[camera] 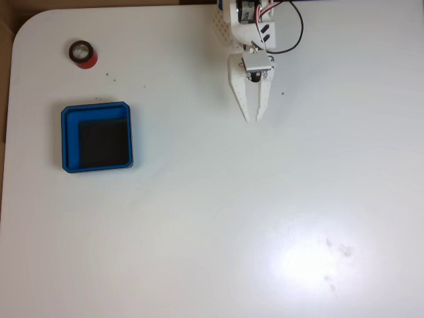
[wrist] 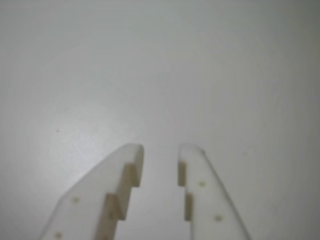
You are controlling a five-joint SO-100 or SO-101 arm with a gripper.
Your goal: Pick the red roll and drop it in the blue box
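White table point(camera: 218, 218) with rounded corner, small dark specks, glare patch lower right.

The white arm is entering the fixed view from the top edge, with red and black cables looping at its wrist. The gripper point(camera: 252, 119) is pointing downward in that view. In the wrist view the gripper point(wrist: 161, 150) is showing a narrow gap between its fingertips, holding nothing.
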